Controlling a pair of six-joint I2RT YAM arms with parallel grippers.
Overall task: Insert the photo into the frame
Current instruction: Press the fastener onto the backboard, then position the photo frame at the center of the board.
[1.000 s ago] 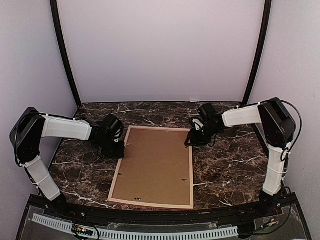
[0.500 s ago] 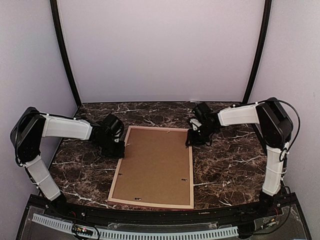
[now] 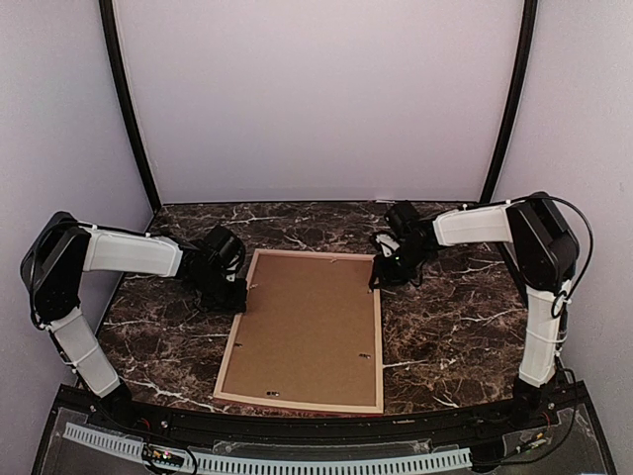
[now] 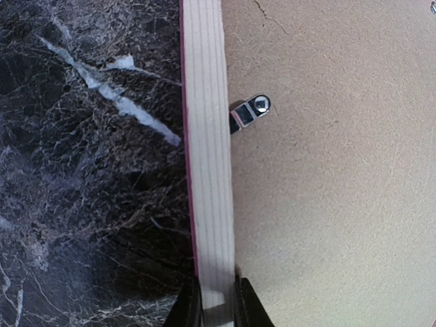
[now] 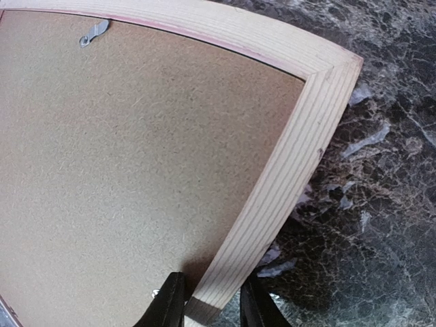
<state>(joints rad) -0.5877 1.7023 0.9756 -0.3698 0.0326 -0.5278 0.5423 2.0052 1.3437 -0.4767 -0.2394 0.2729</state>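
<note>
The frame (image 3: 226,356) of light wood with a pink edge lies face down on the marble table, with a brown backing board (image 3: 307,327) filling it. The photo is out of view. My left gripper (image 3: 237,297) is shut on the frame's left rail (image 4: 204,136) near the far corner, one finger on each side (image 4: 216,306). At the far right corner, my right gripper (image 3: 378,277) straddles the right rail (image 5: 286,177). Its fingertips (image 5: 211,303) stand on either side of the rail with narrow gaps showing.
Small metal turn clips (image 4: 251,112) (image 5: 93,32) sit along the backing board's edges. Dark marble table (image 3: 445,327) surrounds the frame. Black corner posts (image 3: 129,109) and pale walls close in the back and sides.
The right gripper's jaws have narrowed around the frame's right rail and the wrist has shifted slightly. The left arm and the frame have not moved.
</note>
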